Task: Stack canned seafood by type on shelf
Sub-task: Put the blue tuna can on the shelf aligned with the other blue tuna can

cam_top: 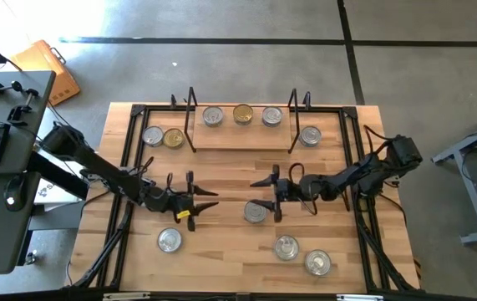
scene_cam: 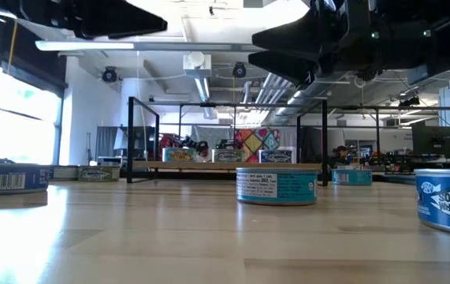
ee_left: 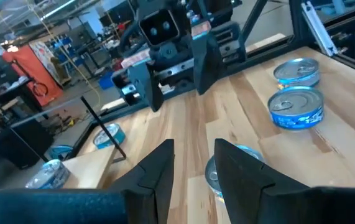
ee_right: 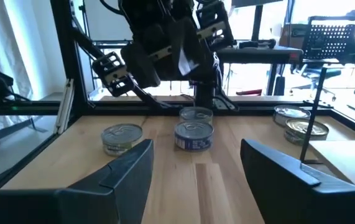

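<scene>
The left gripper (cam_top: 207, 198) hangs mid-table with its fingers narrowly parted and empty, while the right gripper (cam_top: 263, 194) faces it from three o'clock, spread wide and holding nothing — probably lining up on the silver tin (cam_top: 255, 212) just below its fingers. At twelve o'clock stands the shelf (cam_top: 242, 134), three tins along its back edge; the rest lie scattered on the tabletop (cam_top: 221, 251), presumably awaiting sorting.

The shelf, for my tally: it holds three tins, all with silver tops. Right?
Not quite. The shelf does hold three tins, but the high view shows only the outer two with silver tops; the middle tin has a gold top.
</scene>
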Action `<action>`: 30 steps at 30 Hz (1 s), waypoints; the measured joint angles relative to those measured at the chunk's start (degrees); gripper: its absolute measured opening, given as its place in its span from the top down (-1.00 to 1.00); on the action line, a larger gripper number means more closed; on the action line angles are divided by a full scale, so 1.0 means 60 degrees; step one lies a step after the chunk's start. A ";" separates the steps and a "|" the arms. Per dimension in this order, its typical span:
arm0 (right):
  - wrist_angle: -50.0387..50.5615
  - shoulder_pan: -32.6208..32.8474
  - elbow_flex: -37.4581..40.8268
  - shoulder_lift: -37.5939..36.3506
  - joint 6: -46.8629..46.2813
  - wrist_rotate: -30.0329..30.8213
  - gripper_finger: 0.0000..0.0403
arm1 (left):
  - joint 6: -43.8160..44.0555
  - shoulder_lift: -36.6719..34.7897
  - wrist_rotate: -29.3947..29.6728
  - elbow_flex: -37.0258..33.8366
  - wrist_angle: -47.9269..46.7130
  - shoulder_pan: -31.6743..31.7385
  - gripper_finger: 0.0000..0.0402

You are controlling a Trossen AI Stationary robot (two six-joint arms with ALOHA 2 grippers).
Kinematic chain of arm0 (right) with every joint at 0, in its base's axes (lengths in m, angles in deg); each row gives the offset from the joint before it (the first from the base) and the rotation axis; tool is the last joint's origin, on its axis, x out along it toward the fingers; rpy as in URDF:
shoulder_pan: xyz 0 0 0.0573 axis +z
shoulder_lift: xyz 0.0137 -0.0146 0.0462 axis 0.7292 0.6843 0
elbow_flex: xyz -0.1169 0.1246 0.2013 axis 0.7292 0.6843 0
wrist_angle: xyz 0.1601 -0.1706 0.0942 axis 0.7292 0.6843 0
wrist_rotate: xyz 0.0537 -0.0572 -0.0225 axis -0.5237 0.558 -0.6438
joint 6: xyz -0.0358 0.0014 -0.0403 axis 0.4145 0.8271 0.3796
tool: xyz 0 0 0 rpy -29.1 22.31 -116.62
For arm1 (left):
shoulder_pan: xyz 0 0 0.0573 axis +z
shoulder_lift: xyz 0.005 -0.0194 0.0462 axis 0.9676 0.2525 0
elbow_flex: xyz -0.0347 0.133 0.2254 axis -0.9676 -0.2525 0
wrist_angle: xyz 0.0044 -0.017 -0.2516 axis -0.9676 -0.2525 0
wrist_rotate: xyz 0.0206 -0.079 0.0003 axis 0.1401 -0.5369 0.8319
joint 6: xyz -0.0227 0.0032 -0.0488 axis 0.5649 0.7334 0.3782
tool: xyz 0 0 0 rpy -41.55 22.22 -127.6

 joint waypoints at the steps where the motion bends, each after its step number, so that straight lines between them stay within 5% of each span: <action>1: 0.0005 -0.0030 0.0000 0.0000 0.0000 -0.0001 -0.17 | -0.0094 -0.0140 0.0221 0.0037 -0.0257 -0.0041 0.47; 6: 0.0097 -0.0229 0.0000 0.0000 -0.0224 -0.0018 -0.17 | 0.0909 -0.0699 0.1515 0.0947 -0.4837 0.0009 0.47; 14: 0.0167 -0.0368 0.0000 -0.0001 -0.0429 -0.0009 -0.17 | 0.6561 -0.0503 -0.0572 0.3495 -1.2935 0.0210 0.47; 18: 0.1691 -0.0358 0.0004 -0.0548 -0.0255 0.0489 -0.17 | 0.8813 -0.0503 -0.1595 0.3692 -1.4853 0.0047 0.47; 24: 0.6082 -0.0121 0.0004 -0.2703 -0.1150 0.1617 -0.17 | 1.1920 -0.0503 -0.3059 0.3578 -1.6512 -0.0544 0.47; 30: 0.8040 -0.0029 0.0000 -0.3697 -0.2464 0.1796 -0.17 | 1.3836 -0.0503 -0.2895 0.3004 -1.6303 -0.1653 0.47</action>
